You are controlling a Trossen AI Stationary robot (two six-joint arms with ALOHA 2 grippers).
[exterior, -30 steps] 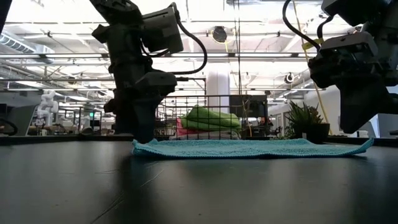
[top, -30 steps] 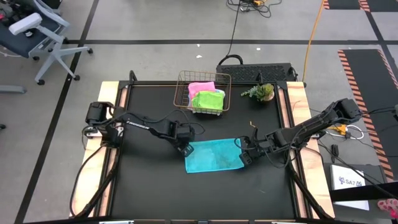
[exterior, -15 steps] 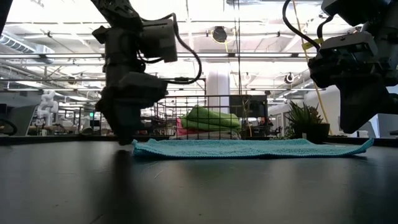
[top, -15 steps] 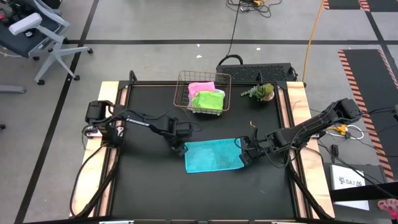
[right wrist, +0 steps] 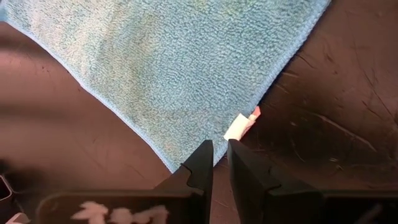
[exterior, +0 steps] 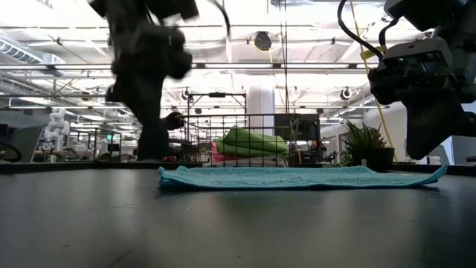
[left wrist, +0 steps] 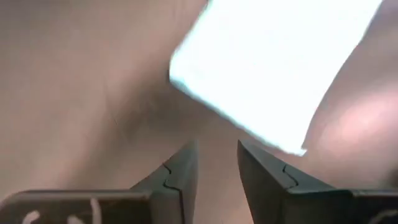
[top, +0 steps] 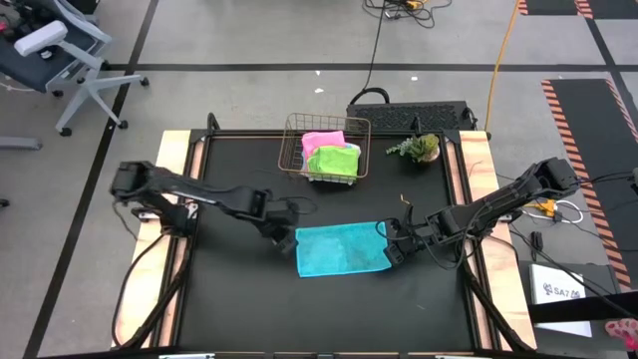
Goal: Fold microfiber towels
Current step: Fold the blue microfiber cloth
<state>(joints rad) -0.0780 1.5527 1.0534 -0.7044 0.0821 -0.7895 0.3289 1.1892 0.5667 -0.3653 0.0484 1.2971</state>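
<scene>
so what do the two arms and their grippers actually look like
Both arms are dark, slim and jointed, with black cables looping alongside them. The left gripper has two dark tapered fingers with small notches on their inner edges. The right gripper has matching dark pointed fingers, with white markings on the wrist body.

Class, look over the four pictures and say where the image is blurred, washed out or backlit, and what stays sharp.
Low view: the left arm is smeared, dark against bright ceiling lights. Left wrist view: the cyan towel is blown out to near white and soft. Right wrist view: towel weave and white tag are crisp. High view: even light.
</scene>
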